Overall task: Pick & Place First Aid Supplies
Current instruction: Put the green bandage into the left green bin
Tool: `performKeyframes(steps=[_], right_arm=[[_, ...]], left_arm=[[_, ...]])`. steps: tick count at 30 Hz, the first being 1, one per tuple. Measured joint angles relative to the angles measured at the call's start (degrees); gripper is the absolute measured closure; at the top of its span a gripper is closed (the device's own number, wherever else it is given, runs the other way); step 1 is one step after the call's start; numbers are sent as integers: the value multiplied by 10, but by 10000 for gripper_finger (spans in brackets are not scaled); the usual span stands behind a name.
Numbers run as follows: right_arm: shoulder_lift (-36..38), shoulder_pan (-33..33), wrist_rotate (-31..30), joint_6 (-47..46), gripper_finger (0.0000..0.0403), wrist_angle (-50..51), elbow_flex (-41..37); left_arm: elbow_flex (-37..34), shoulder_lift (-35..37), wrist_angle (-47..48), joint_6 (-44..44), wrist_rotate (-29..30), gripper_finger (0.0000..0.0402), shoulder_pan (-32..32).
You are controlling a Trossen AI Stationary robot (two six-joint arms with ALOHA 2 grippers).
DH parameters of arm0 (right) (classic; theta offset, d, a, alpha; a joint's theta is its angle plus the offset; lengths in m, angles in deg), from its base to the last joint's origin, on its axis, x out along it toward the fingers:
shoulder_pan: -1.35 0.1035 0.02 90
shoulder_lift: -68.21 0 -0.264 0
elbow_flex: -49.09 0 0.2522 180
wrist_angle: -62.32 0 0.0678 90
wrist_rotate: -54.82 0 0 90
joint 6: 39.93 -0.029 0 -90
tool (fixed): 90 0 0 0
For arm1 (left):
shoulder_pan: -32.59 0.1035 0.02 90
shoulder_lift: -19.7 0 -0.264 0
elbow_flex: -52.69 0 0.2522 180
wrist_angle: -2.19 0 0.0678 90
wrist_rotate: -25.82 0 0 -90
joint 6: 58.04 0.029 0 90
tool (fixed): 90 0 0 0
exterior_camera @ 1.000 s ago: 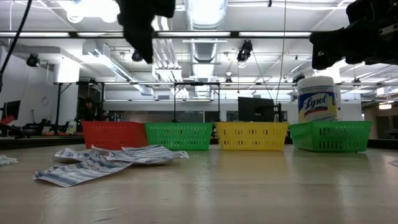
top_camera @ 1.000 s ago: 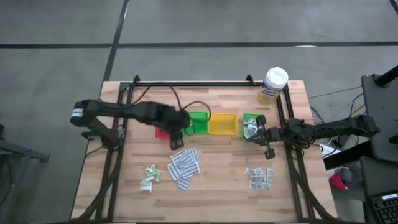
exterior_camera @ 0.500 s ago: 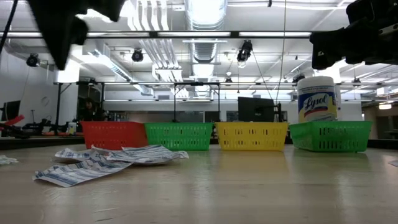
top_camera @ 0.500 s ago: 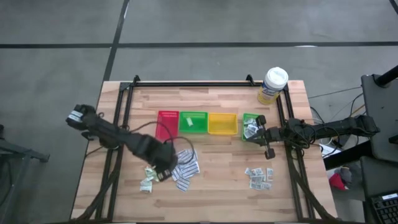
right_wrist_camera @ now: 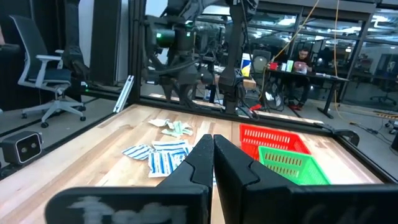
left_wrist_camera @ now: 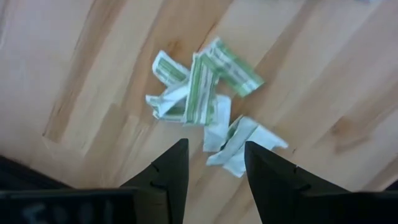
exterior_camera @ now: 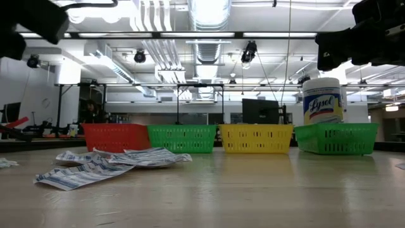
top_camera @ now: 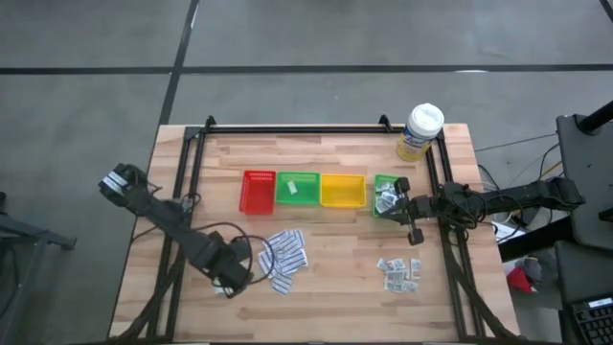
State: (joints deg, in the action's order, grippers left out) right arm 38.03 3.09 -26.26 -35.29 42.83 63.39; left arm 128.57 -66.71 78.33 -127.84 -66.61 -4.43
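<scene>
1. The first aid supplies are seen as three loose groups of small flat paper packets on the wooden tabletop.
2. A crumpled cluster of pale green-white sachets lies at the near left of the tabletop; in the left wrist view the sachets are folded and overlapping, with green printed bands on white paper.
3. A fan of long white printed strips with blue markings is spread just beside the sachets, toward the middle of the tabletop, in front of the trays.
4. A scatter of small grey-white squares lies at the near right, well apart from the strips.
5. Four trays stand in a row across the middle of the tabletop: a red tray, a green tray, a yellow tray and a second green tray at the right end.
6. One small pale packet is seen in the green tray next to the red one, and several grey-white packets are seen in the right-end green tray; nothing is made out in the red and yellow trays.
7. A white-lidded tub with a yellow label stands at the far right corner.
8. The left gripper is held over the sachets with its jaws apart and nothing between them.
9. The right gripper is positioned by the right-end green tray, its jaws closed together and empty.
</scene>
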Motion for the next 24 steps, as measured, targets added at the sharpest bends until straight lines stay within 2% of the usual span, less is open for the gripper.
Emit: performKeyframes(steps=[10, 19, 24], right_arm=[[0, 0, 0, 0, 394, 0, 0], [0, 0, 0, 0, 394, 0, 0], [0, 0, 0, 0, 394, 0, 0]], left_arm=[[-50, 0, -89, 18, -10, 252, -57], [-82, 0, -194, -58, -13, 252, -91], [-89, 0, -210, -59, -13, 252, -112]])
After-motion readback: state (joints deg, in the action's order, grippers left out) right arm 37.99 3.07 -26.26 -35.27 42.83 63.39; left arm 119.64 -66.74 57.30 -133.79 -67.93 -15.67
